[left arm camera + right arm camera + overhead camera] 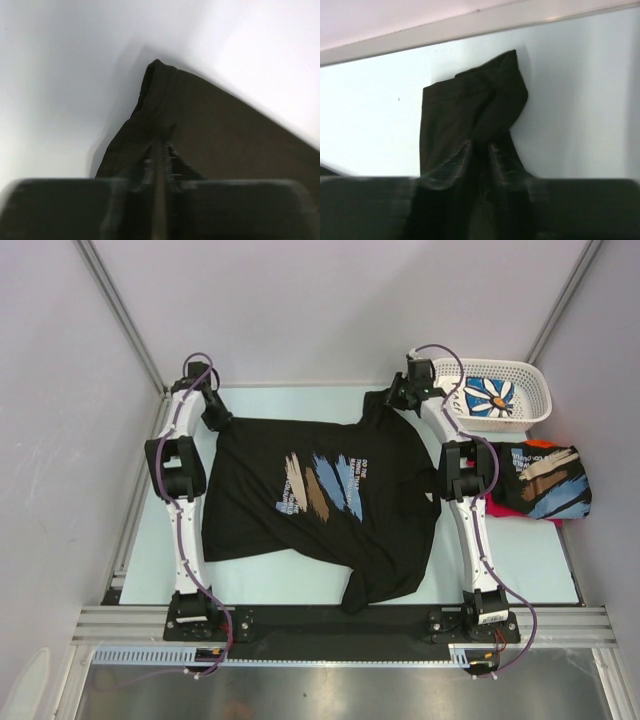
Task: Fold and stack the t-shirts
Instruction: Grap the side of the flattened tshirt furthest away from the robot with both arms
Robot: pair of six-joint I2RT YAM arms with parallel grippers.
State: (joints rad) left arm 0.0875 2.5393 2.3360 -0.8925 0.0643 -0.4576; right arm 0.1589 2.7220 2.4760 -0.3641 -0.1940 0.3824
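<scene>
- The left hand (159, 150) is at the far left of the table (150, 550). Its fingers are pressed almost together, pinching a fold of the black shirt (380, 520) at its far-left corner.
- The black shirt lies spread across the middle of the table between the two arms, print side up. One sleeve trails toward the near edge.
- From the left wrist, the pinched cloth rises to a peak just beyond the fingertips.
- The right hand (480, 150) is at the shirt's far-right corner. Its fingers (462, 155) are drawn in on a bunch of the same black cloth, which stands up crumpled between them.
- Right of that hand, a white basket (535, 390) sits at the far right with a daisy shirt (490, 397) inside.
- Just nearer than the basket, a folded shirt (545, 480), black with brush-stroke print, lies on top of a red shirt (503, 510), right of the right arm.
</scene>
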